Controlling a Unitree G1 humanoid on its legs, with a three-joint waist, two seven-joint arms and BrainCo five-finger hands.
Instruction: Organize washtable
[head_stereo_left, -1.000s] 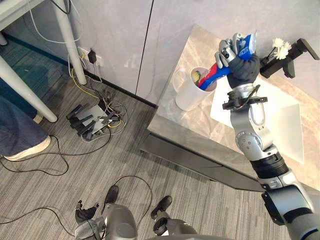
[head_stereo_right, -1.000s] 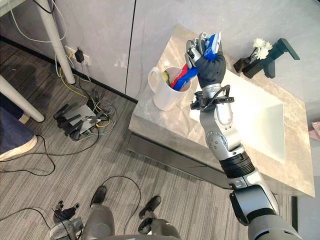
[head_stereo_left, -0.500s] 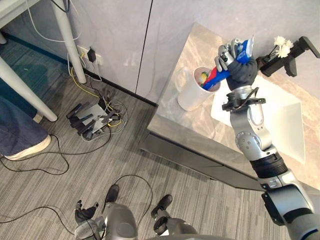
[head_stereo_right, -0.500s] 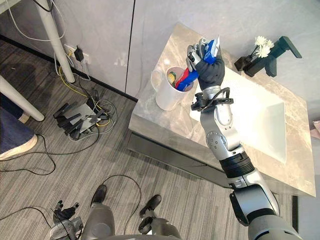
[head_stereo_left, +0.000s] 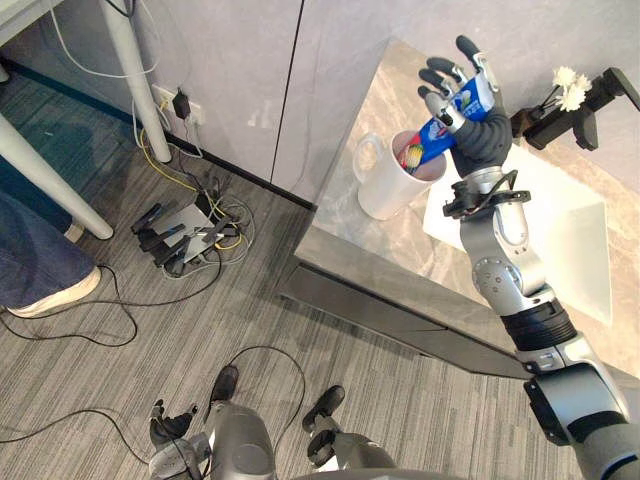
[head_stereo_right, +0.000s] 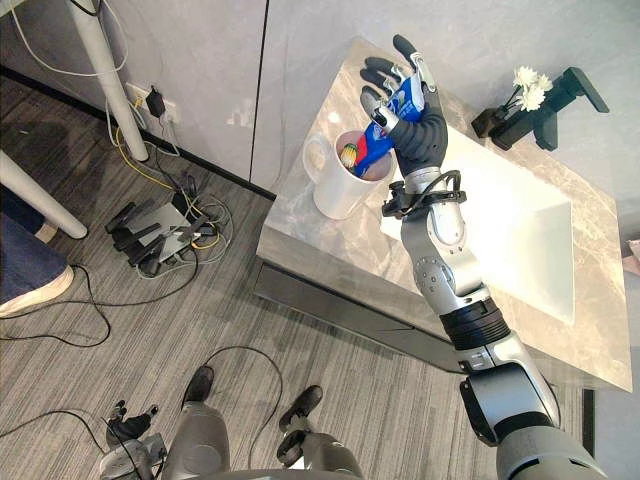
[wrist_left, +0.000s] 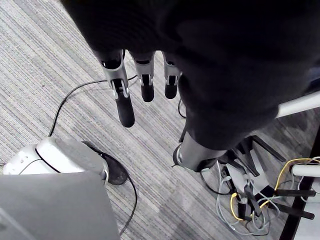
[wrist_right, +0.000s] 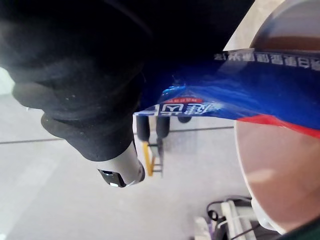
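R hand (head_stereo_left: 483, 138) sits above the mug (head_stereo_left: 383, 192), its fingers (head_stereo_left: 436, 73) spread straight and apart, not curled on anything. We see the toothpaste tube (head_stereo_left: 456, 110), flat, glossy blue w/ a red band, leaning against the palm; its lower end stands inside the mug. Mug: white, smooth, cylindrical, loop handle facing away from the basin (head_stereo_left: 565, 255). It rests on the washtable (head_stereo_left: 372, 262), a veined beige stone top, just beside the white rectangular basin. L hand (wrist_left: 122, 100) hangs over grey ribbed carpet, fingers straight, holding nothing.
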